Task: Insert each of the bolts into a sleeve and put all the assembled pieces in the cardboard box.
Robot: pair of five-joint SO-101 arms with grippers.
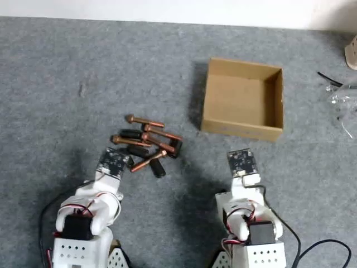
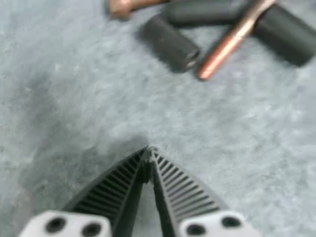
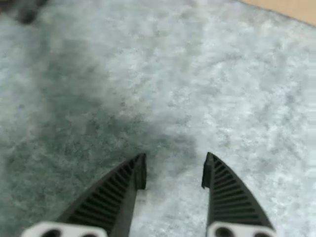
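Grey felt covers the tabletop (image 1: pixel 67 67), and everything in play lies on it. The cardboard box (image 1: pixel 241 130) sits straight ahead of the right claw (image 3: pixel 174 170), open-topped with nothing inside. That claw hangs low over bare felt, its fingers spread and nothing between them. The left claw (image 2: pixel 149 150) is pressed together and empty, its tip close to the felt just short of the heap of parts. Ahead of it lie the copper bolts (image 1: pixel 146 121) and black sleeves (image 1: pixel 131 134), jumbled and crossing each other. None looks assembled, though where they overlap it is hard to tell. Nearest ahead of the left claw is one sleeve (image 2: pixel 170 43), its open end just beside the tip of a bolt (image 2: pixel 231 42).

On that showing the task is at its very start, with the first pickup yet to be made. The next move calls for the left claw to spread, go forward and close across that near sleeve. The right claw would need to cross toward the heap for a bolt, so the two can be mated before any piece goes to the box.
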